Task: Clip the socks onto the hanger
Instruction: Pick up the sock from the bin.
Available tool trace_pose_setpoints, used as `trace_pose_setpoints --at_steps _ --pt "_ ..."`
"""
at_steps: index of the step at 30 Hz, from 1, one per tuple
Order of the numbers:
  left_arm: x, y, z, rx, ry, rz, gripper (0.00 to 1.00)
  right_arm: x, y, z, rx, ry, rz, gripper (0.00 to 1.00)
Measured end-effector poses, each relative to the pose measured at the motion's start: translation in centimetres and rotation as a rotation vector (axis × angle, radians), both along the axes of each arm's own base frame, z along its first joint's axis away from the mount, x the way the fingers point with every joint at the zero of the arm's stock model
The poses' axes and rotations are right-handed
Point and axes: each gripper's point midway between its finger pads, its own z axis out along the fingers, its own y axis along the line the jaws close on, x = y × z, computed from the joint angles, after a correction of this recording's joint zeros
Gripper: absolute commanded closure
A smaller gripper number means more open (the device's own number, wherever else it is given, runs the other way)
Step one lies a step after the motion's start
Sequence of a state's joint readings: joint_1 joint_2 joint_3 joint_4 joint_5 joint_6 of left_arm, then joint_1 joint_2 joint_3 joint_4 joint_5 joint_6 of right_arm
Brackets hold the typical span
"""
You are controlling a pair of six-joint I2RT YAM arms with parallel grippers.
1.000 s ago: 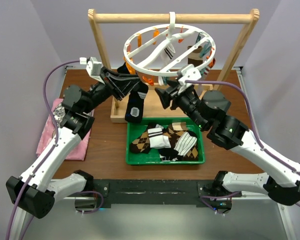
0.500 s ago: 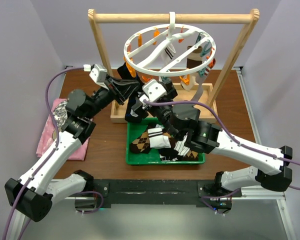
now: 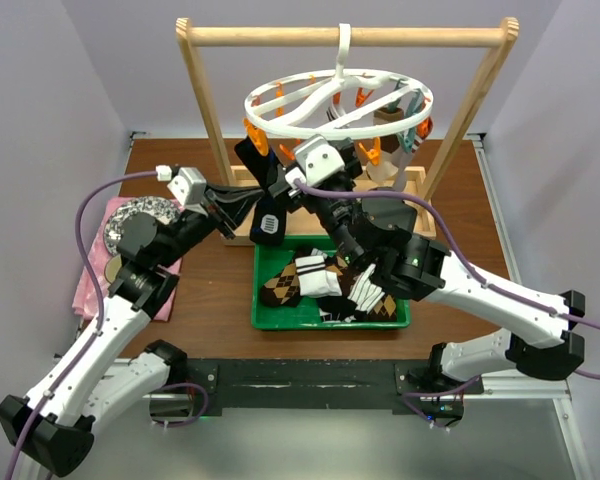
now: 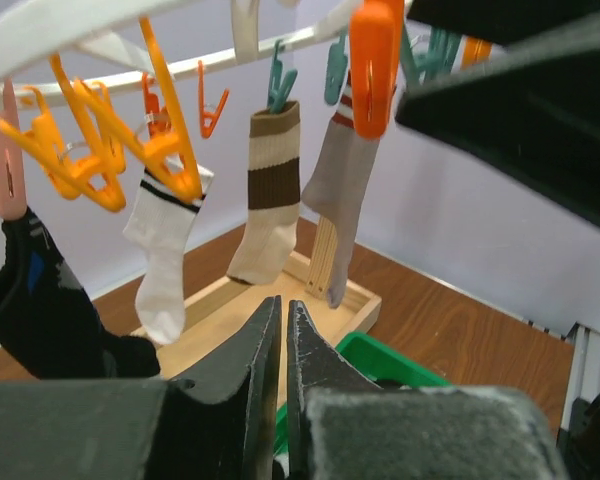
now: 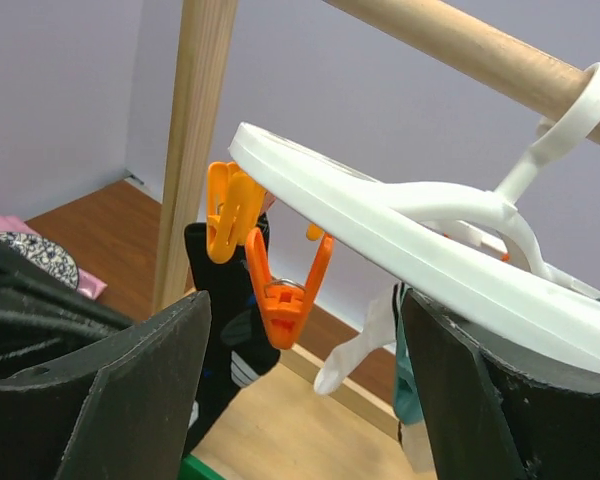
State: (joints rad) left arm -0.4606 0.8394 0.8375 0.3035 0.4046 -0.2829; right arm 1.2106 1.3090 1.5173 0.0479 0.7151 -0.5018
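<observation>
Left wrist view: left hand (image 4: 283, 310) closed, empty, under the hanger (image 5: 380, 238).
Right hand (image 5: 307, 330) stands open facing an orange peg (image 5: 280, 300); socks (image 4: 265, 200) hang clipped, others lie in the green tray (image 3: 258, 300).

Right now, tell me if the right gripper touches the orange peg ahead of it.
Apart. Right wrist view: the orange peg hangs between the fingers of the open right gripper, clear gaps either side.
</observation>
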Motion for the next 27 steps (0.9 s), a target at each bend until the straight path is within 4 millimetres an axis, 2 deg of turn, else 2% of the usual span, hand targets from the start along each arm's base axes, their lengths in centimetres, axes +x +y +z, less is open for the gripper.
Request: trace_pose_setpoints --at_steps 4,11,14,18,20,22,23,26,27 --pt "-0.9 0.6 -1.8 0.040 -0.002 0.010 0.89 0.4 0.6 -0.1 -0.008 0.008 -0.005 0.31" --pt "-1.9 1.3 -4.5 0.088 -0.010 0.020 0.90 1.3 1.3 -1.4 -0.012 0.049 -0.016 0.47" --pt "-2.0 1.4 -6.1 0.111 0.004 0.024 0.89 1.2 0.8 -1.5 0.019 0.060 -0.014 0.58" --pt "-1.9 1.5 -7.7 0.131 0.017 0.027 0.89 0.8 -0.3 -2.2 0.058 0.079 -0.011 0.62" --pt "-2.1 1.6 -8.2 0.137 0.013 0.029 0.89 0.7 -0.9 -2.4 0.081 0.086 -0.002 0.60" --pt "-2.2 1.8 -8.6 0.142 0.008 0.032 0.89 0.8 -1.5 -2.2 0.114 0.090 0.003 0.53" --pt "-2.3 1.9 -8.7 0.142 0.002 0.036 0.89 0.8 -1.7 -2.1 0.129 0.091 0.010 0.39" --pt "-2.4 2.3 -9.2 0.142 -0.009 0.048 0.89 0.8 -1.9 -1.7 0.160 0.095 0.030 0.25" --pt "-2.4 2.5 -9.4 0.142 -0.011 0.053 0.89 0.8 -1.8 -1.7 0.165 0.095 0.037 0.24"
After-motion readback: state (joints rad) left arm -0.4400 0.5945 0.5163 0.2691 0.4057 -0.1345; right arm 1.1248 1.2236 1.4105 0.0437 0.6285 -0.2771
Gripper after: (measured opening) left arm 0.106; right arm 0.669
